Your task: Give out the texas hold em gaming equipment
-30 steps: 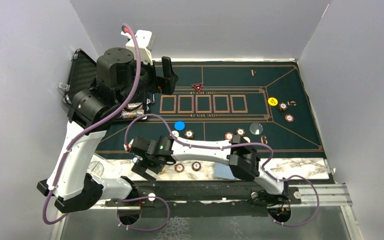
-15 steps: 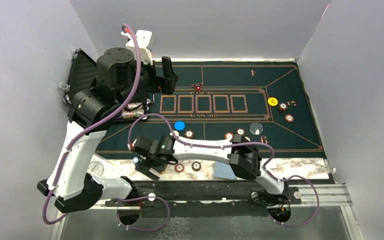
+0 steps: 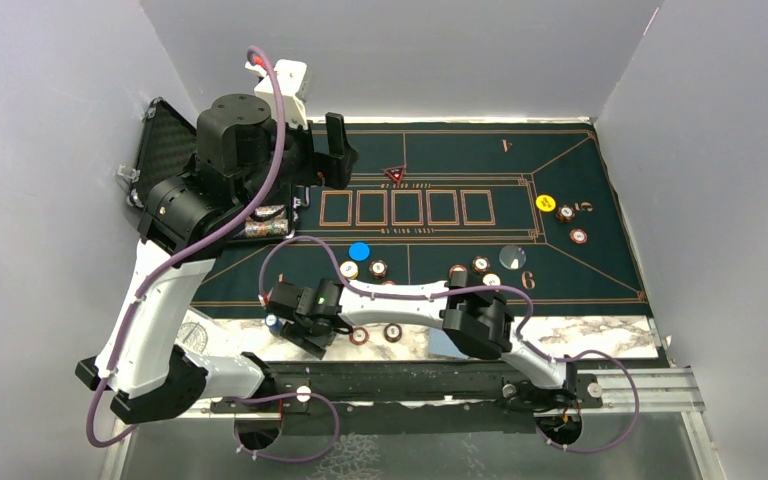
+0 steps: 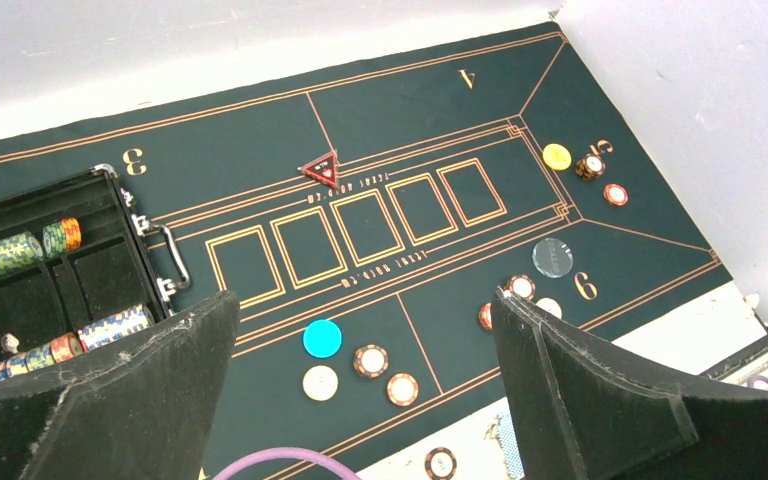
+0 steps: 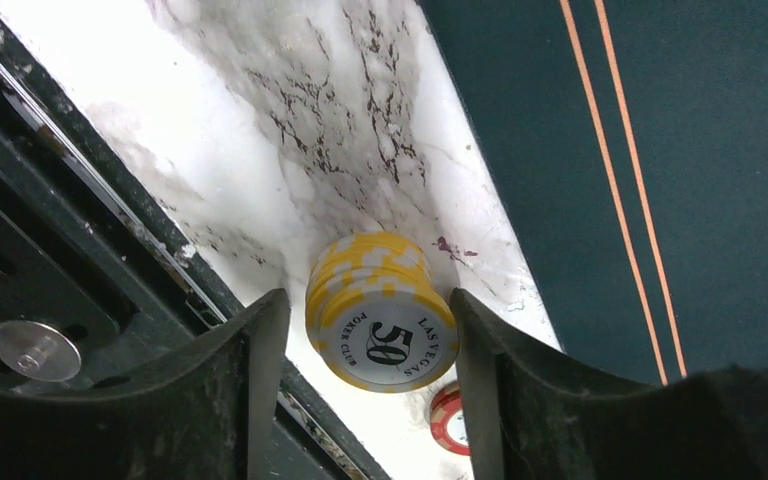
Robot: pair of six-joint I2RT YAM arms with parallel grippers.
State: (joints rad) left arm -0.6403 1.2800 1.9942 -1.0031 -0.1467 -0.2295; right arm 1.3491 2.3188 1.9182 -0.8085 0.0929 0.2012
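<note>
straddling yellow chip stack [image 5: 380,330]: right end effector [image 5: 368,300], grip unclr; left end effector [image 4: 365,300] released

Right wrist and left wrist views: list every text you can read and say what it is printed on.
"50": top face of the yellow-and-white poker chip stack
"LAS VEGAS": same face
"POKER CLUB": same face
"3": dark green felt mat, orange print
"4": mat
"5": mat
"6": mat
Too small or blurred to read: orange lettering along the mat's card boxes; faces of the red-brown and white chips.
</note>
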